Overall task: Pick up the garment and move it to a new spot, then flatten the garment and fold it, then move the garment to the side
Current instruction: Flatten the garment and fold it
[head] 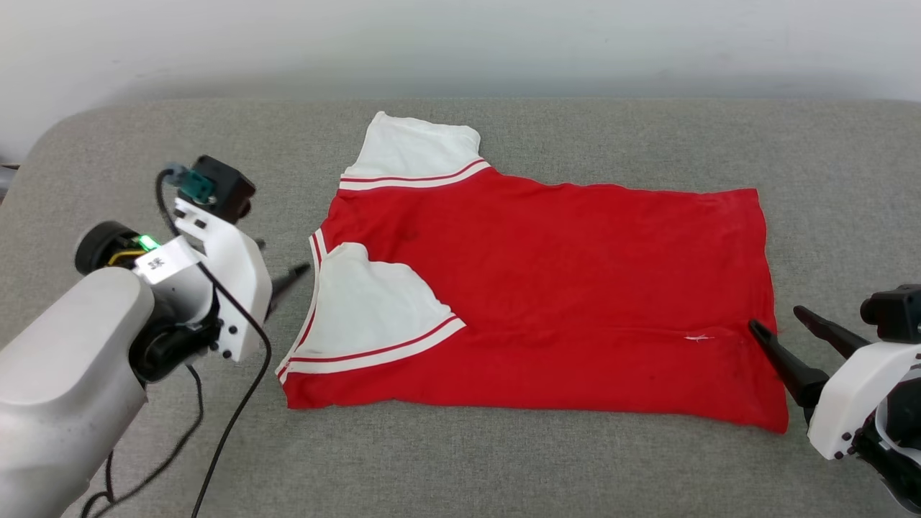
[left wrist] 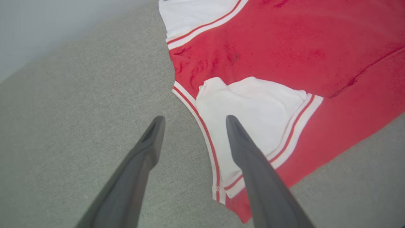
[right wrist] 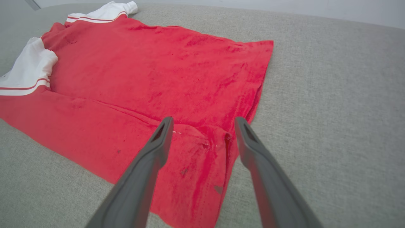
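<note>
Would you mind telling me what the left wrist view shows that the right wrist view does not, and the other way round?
Left wrist view: the left hand, open, its fingers either side of the striped neck edge of the garment.
Right wrist view: the right hand, open, its fingers either side of the hem, with a small white thread near one fingertip.
Both: the garment's red body, the white sleeve folded onto it, the far sleeve and the grey cushion.
</note>
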